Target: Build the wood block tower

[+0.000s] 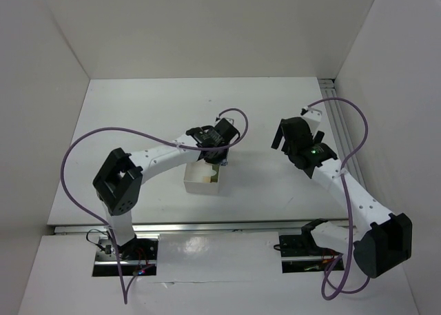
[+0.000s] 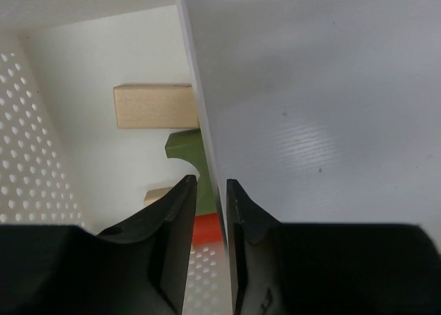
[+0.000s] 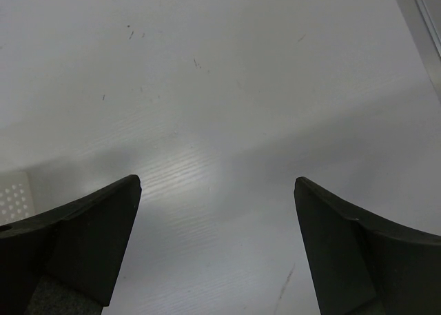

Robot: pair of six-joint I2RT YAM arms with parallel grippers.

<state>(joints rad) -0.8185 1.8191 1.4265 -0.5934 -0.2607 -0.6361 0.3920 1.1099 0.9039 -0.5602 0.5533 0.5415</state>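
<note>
My left gripper hangs over the far right corner of the white box. In the left wrist view its jaws stand astride the box's thin right wall, almost closed. The wall lies against the right finger and a narrow gap shows on the left side. Inside the box lie a pale tan block, a dark green block, a red block and a second tan piece, partly hidden by the fingers. No stacked tower is in view. My right gripper is wide open and empty over bare table.
The box has perforated white walls. White enclosure walls stand on the left, back and right. A metal rail runs along the table's right edge. Purple cables loop over both arms.
</note>
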